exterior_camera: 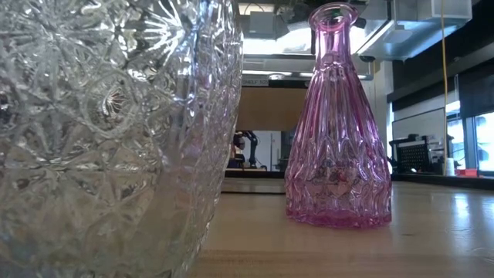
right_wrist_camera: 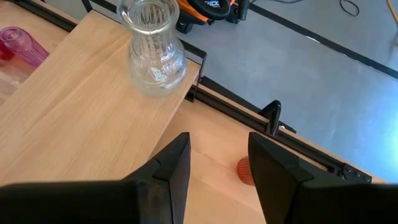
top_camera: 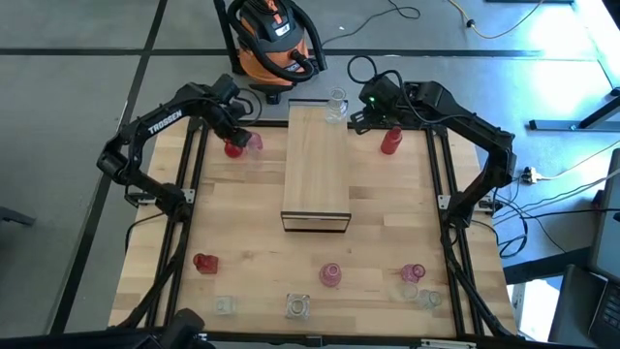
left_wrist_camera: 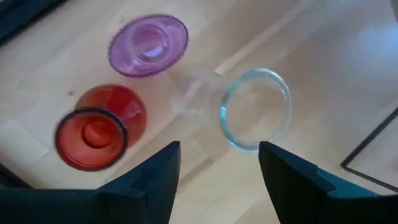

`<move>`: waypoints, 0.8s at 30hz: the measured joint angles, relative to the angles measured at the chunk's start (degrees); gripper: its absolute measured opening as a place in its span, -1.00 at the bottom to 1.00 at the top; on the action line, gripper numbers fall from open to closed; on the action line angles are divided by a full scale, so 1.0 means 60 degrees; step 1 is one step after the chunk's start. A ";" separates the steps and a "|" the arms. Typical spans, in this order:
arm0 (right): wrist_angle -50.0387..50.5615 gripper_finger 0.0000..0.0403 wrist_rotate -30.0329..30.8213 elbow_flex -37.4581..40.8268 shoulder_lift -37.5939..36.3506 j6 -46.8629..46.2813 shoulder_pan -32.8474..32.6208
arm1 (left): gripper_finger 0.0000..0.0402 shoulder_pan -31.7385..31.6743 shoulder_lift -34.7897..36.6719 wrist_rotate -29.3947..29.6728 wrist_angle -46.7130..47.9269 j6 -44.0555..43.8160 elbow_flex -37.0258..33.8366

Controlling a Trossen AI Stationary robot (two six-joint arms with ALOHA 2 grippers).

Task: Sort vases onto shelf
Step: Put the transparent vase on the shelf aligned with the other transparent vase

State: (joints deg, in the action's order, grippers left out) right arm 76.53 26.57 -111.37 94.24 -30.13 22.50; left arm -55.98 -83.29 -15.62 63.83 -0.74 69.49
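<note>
The shelf [top_camera: 316, 160] lies in the middle of the table, and a clear vase [right_wrist_camera: 154, 53] stands on its far right corner. My left gripper [left_wrist_camera: 217, 168] hangs open, pointing down, above a group of three vases left of the shelf: one red [left_wrist_camera: 99, 127], one pink [left_wrist_camera: 148, 45] and one clear [left_wrist_camera: 252, 109]. My right gripper [right_wrist_camera: 217, 162] is open, high over the table right of the shelf's far end. A red vase [top_camera: 390, 141] stands on the table below it. Several more vases stand along the near edge.
Near the front edge stand a red vase [top_camera: 204, 263], clear vases [top_camera: 297, 307] and pink vases [top_camera: 330, 275]. In the low view one cut-glass vase [exterior_camera: 116, 131] and one pink vase [exterior_camera: 337, 131] loom close. A black frame [top_camera: 441, 165] rims the table. A vacuum cleaner [top_camera: 274, 39] stands beyond the far edge.
</note>
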 joint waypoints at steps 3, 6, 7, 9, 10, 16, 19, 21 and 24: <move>-0.0003 -0.28 0.0000 0.0000 0.0000 0.0000 0.0000 | 0.05 -0.0008 0.0000 -0.0040 -0.0118 -0.0043 0.0000; -0.0011 -0.28 0.0000 0.0000 0.0000 0.0000 0.0000 | 0.05 -0.0001 0.0004 -0.0070 -0.0499 -0.0101 0.0000; -0.0015 -0.28 0.0004 0.0000 0.0000 0.0000 0.0000 | 0.05 0.0000 0.0004 -0.0072 -0.0632 -0.0143 0.0004; -0.0015 -0.28 0.0004 0.0000 0.0000 0.0000 0.0000 | 0.05 0.0006 0.0007 -0.0067 -0.0852 -0.0224 0.0004; -0.0015 -0.28 0.0004 0.0000 0.0000 0.0000 0.0000 | 0.05 0.0006 0.0007 -0.0027 -0.0946 -0.0217 0.0004; -0.0018 -0.28 0.0004 0.0000 0.0000 0.0000 0.0000 | 0.05 0.0016 -0.0088 0.0436 -0.1023 -0.0110 0.0011; -0.0022 -0.28 0.0121 0.0000 0.0000 -0.0003 0.0000 | 0.05 0.0091 -0.0291 0.0503 -0.1012 -0.0108 0.0011; -0.0025 -0.28 0.0167 0.0000 0.0000 0.0000 0.0000 | 0.05 0.0194 -0.0457 0.0496 -0.0999 -0.0104 0.0011; -0.0025 -0.28 0.0168 0.0000 0.0000 -0.0001 0.0002 | 0.05 0.0356 -0.0639 0.0495 -0.0994 -0.0104 0.0007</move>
State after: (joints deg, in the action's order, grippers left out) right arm 76.38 27.57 -111.37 94.24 -30.14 22.51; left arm -53.84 -87.12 -12.65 57.87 -1.37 69.54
